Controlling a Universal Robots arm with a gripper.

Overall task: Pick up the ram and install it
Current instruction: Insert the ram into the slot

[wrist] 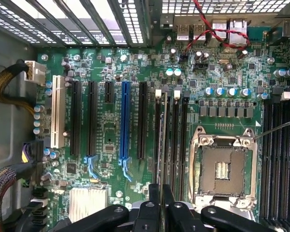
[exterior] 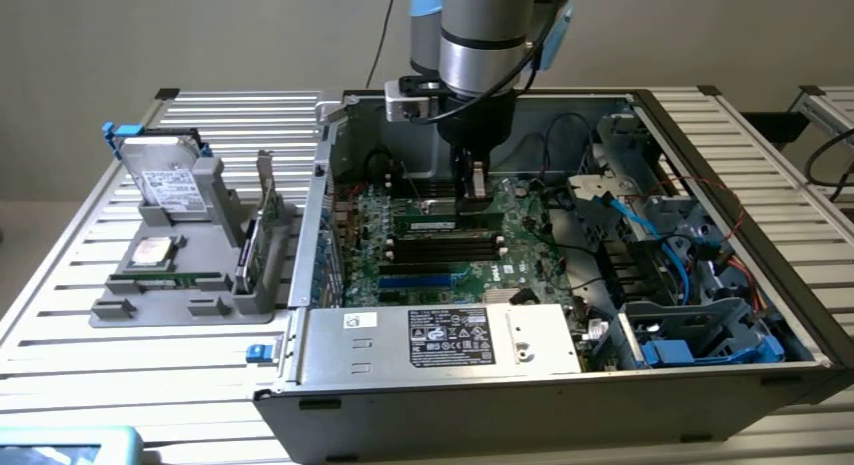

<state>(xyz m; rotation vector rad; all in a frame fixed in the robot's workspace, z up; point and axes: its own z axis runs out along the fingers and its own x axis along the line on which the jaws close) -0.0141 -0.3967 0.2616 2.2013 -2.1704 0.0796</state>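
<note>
Over the memory slots [wrist: 176, 140], the gripper [wrist: 160, 195] is gripping the ram [wrist: 162, 145] edge-on — holding it upright and pressing evenly is probably mattering most.

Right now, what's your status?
Gripper shut on ram. Ram on edge at memory slots, seating unclear. Cables well away.

Arm [exterior: 487, 35] points pretty much straight down, wrist vertical. Gripper [wrist: 160, 193] fingers [wrist: 153, 208] are pinched tight on the ram [wrist: 163, 145].
</note>
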